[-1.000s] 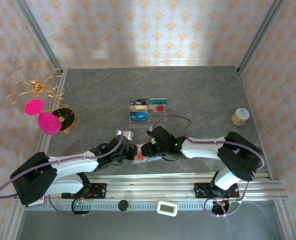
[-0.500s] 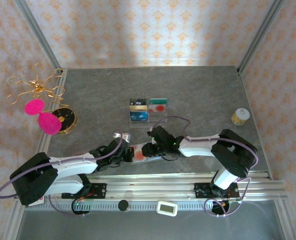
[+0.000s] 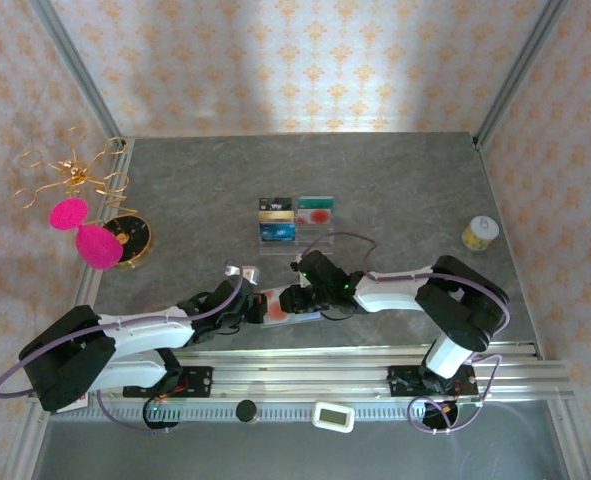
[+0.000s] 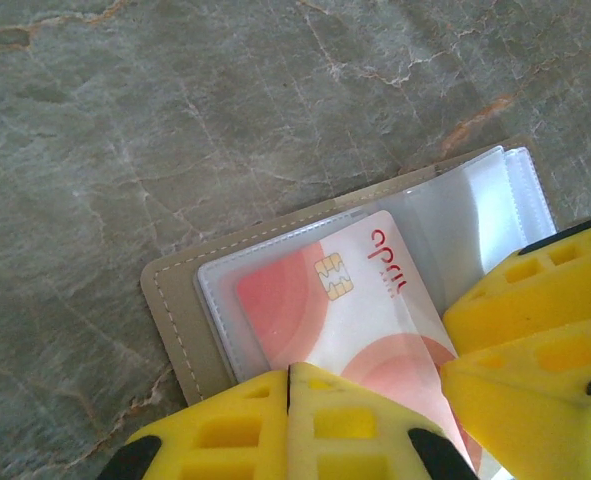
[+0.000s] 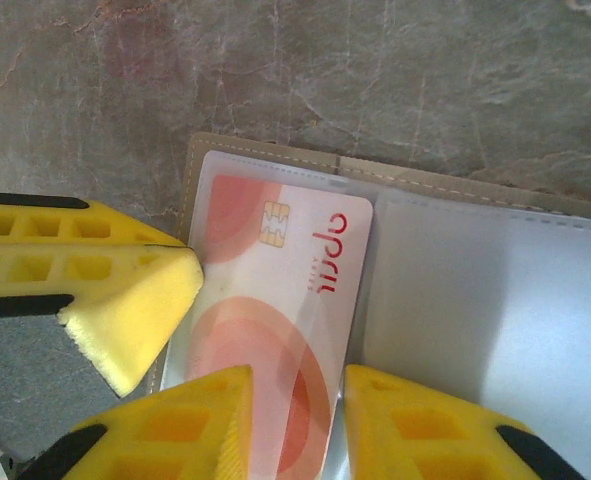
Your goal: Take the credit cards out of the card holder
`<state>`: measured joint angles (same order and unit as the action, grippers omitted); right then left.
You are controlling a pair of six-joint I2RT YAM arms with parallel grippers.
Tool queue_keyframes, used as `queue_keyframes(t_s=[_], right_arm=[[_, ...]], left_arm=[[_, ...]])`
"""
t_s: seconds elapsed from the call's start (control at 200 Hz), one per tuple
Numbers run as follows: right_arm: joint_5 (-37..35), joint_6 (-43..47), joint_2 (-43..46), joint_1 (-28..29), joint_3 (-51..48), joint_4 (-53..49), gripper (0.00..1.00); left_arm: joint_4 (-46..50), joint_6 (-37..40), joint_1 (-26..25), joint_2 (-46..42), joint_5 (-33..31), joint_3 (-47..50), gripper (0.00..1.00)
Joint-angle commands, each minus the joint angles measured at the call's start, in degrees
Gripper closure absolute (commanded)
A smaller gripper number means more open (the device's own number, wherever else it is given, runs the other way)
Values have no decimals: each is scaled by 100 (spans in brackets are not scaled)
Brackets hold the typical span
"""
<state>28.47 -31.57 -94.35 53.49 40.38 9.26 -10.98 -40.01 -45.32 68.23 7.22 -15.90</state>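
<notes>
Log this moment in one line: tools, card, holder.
credit card: in open card holder | left tool: shut at card's end | right tool: open over card

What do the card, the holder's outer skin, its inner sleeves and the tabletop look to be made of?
Card: glossy plastic, likely; smooth printed face with a metallic chip.
Card holder skin: matte olive-grey leather or imitation, stitched along the edge.
Sleeves: clear soft plastic film, shiny and see-through.
Tabletop: stone-look grey surface with veins; real or printed, unclear.

Grey marbled tabletop [image 3: 395, 180] enclosed by cream walls [image 3: 275, 60] patterned with orange motifs.
</notes>
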Motion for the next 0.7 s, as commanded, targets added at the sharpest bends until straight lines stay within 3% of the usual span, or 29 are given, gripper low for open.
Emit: queue_keyframes(t_s=[0.0, 0.14, 0.415, 0.696], right_arm=[[-222, -115, 216, -50, 51, -185, 74], [-416, -130, 698, -50, -36, -12, 72], [385, -112, 64, -50, 189, 154, 72], [-151, -358, 109, -102, -40, 15, 75]], left_arm=[[483, 107, 50, -19, -116, 141, 100], [494, 117, 56, -131, -140, 116, 100], [455, 125, 58, -189, -157, 157, 100], [321, 149, 58, 1, -105, 156, 100]])
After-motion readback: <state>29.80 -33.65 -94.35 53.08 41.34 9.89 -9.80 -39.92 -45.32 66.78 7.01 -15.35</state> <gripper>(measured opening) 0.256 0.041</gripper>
